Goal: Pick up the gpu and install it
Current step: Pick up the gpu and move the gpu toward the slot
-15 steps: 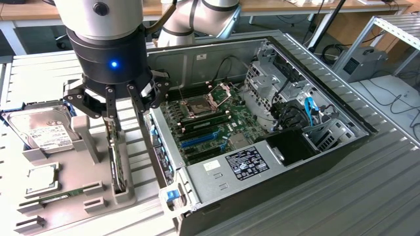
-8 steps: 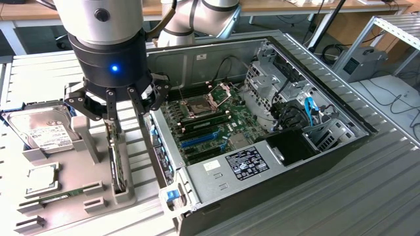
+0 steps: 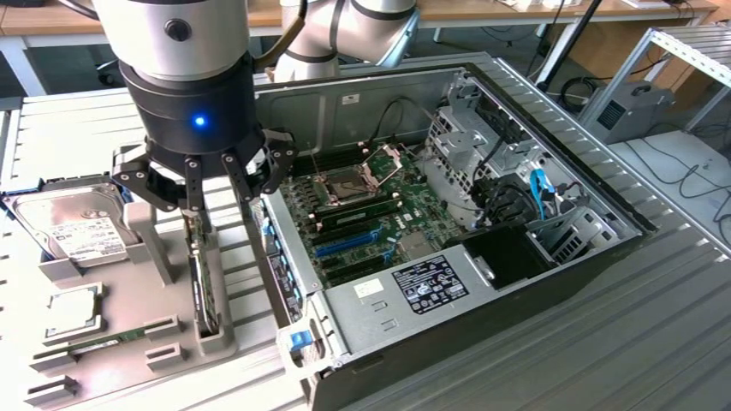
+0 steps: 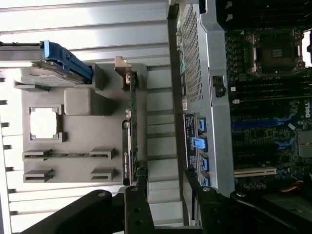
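Observation:
The gpu (image 3: 205, 291) is a slim dark card standing on edge in a slot of the grey holder (image 3: 146, 257), just beside the open computer case (image 3: 480, 257). My gripper (image 3: 217, 205) hangs right above the card's far end with its fingers spread and nothing between them. In the wrist view the gpu (image 4: 131, 131) appears edge-on in the holder (image 4: 78, 105). The gripper (image 4: 165, 176) is open, one fingertip (image 4: 142, 175) close to the card's end and the other towards the case wall (image 4: 214, 97).
On the holder also rest a silver hard drive (image 3: 74, 227), a processor chip (image 3: 71, 312) and a thin green memory stick (image 3: 109, 342). The case lies open, showing the motherboard with blue slots (image 3: 354, 244) and a power supply (image 3: 429, 282).

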`<state>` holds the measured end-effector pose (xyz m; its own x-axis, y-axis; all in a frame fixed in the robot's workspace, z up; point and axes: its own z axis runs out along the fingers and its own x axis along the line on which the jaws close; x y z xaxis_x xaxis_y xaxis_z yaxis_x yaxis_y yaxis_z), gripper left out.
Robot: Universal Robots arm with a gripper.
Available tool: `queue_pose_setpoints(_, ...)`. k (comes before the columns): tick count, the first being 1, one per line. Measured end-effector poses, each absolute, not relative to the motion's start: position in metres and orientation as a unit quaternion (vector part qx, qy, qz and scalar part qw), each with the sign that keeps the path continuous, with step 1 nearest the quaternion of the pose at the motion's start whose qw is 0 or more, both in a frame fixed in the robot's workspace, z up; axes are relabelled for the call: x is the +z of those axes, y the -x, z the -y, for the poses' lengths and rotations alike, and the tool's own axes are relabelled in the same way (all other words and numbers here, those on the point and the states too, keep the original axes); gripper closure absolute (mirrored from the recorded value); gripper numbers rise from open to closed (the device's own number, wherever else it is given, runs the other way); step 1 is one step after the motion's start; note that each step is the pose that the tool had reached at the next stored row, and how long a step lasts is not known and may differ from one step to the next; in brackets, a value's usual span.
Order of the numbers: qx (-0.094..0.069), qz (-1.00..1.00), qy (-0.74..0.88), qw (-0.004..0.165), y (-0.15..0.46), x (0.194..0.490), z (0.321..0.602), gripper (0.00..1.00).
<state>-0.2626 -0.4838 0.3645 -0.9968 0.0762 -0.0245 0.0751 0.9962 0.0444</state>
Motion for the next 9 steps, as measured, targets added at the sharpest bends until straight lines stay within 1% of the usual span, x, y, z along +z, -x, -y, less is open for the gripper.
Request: queue_pose_setpoints(9,0.022,-0.999,-0.038,0.013,0.2641,0.3625,0.4838,0.58)
